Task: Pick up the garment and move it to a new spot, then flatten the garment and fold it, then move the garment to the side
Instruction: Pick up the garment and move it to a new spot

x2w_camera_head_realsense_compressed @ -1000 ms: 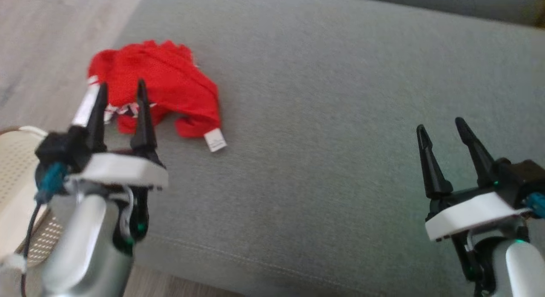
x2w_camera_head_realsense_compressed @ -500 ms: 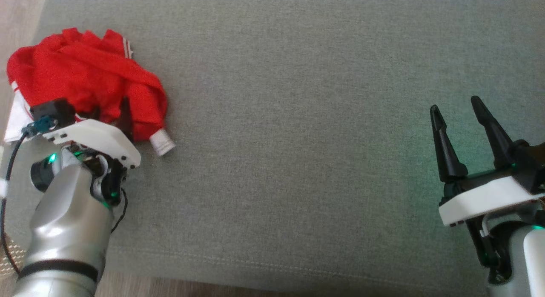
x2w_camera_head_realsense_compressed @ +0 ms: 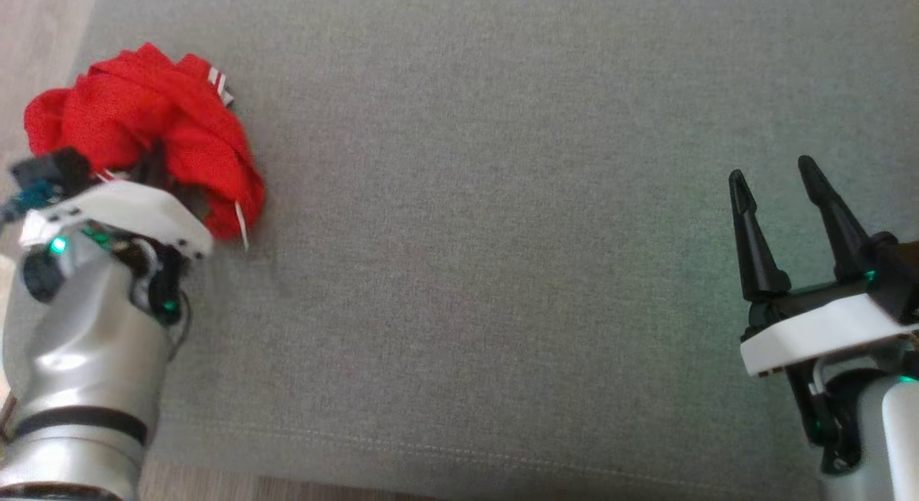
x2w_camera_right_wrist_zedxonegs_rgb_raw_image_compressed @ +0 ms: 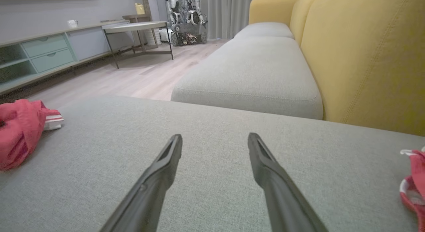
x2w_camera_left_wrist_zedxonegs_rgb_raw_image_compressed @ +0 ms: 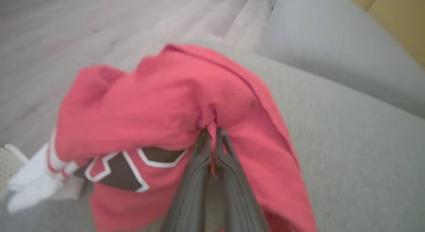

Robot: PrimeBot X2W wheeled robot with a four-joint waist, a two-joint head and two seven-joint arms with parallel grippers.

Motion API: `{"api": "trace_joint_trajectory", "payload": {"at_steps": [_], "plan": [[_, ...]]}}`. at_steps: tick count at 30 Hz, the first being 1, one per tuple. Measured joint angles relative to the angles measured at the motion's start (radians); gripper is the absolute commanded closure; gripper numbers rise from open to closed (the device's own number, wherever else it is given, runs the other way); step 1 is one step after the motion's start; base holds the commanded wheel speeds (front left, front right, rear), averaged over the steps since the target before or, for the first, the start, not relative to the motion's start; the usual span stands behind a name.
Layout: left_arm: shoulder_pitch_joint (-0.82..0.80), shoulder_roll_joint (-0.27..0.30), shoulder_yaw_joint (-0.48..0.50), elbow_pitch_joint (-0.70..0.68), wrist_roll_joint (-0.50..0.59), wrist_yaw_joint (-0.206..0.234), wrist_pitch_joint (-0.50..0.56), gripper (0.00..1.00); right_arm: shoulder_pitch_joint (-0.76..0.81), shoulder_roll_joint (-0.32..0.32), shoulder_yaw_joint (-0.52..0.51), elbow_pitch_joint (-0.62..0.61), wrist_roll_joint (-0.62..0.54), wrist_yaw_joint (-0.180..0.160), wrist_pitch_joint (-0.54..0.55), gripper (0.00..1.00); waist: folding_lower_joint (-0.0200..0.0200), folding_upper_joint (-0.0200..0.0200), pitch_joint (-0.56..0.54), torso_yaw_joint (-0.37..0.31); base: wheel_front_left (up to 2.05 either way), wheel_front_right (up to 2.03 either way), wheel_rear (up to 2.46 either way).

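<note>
Left gripper (x2w_camera_left_wrist_zedxonegs_rgb_raw_image_compressed: pixel 211 131) fingers are pressing together, pinching a fold of the shirt (x2w_camera_left_wrist_zedxonegs_rgb_raw_image_compressed: pixel 172 102) at centre frame. The shirt is lying in a crumpled heap at the upper left of the head view, on the grey cushion (x2w_camera_head_realsense_compressed: pixel 502 235). Right gripper (x2w_camera_head_realsense_compressed: pixel 774 176), lower right, is standing spread over the cushion, gripping nothing.

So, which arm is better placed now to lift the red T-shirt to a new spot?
Left. The left end effector is shut on a fold of the garment. The right end effector stands open, apart from it across the grey cushion, holding nothing.
</note>
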Motion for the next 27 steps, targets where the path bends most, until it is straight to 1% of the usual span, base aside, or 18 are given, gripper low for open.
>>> {"api": "trace_joint_trajectory", "payload": {"at_steps": [3,4,7,10,13,19,22,24,27], "plan": [[0.003,0.035,0.023,-0.085,0.010,0.015,-0.014,1.00,0.001,0.014,-0.001,0.018,0.000,0.000,-0.019,0.00,0.0000,0.0000,-0.033,-0.005,0.00,0.00,0.00],[0.009,0.045,0.038,-0.135,0.015,0.017,-0.014,1.00,0.002,0.022,-0.004,0.022,-0.002,0.000,-0.024,0.00,0.0000,0.0000,-0.046,-0.008,0.00,0.00,0.00],[0.061,0.073,0.089,-0.315,0.043,0.046,-0.014,1.00,0.006,0.032,-0.003,0.043,-0.002,0.000,-0.049,0.00,0.0000,0.0000,-0.085,-0.017,0.00,0.00,0.00],[0.168,0.104,0.118,-0.477,0.071,0.079,-0.015,1.00,0.029,0.048,-0.004,0.062,-0.001,0.000,-0.065,0.00,0.0000,0.0000,-0.127,-0.032,0.00,0.00,0.00],[0.309,0.129,0.122,-0.626,0.087,0.109,-0.010,1.00,0.072,0.061,-0.005,0.082,0.002,0.000,-0.081,0.00,-0.0001,0.0000,-0.170,-0.051,0.00,0.00,0.00],[0.559,0.162,0.114,-0.979,0.113,0.205,0.100,1.00,0.115,0.073,-0.004,0.104,0.008,0.000,-0.097,0.00,-0.0001,0.0000,-0.233,-0.106,0.00,0.00,0.00],[0.681,0.164,0.103,-1.130,0.115,0.255,0.155,1.00,0.136,0.081,-0.002,0.105,0.012,0.000,-0.097,0.00,-0.0001,0.0000,-0.258,-0.137,0.00,0.00,0.00],[0.747,0.164,0.094,-1.202,0.116,0.273,0.178,1.00,0.152,0.083,-0.001,0.104,0.015,0.000,-0.097,0.00,-0.0001,0.0001,-0.268,-0.157,0.00,0.00,0.00],[0.786,0.164,0.069,-1.272,0.126,0.281,0.196,1.00,0.162,0.084,-0.001,0.102,0.015,0.000,-0.097,0.00,-0.0001,0.0001,-0.274,-0.179,0.00,0.00,0.00]]}}
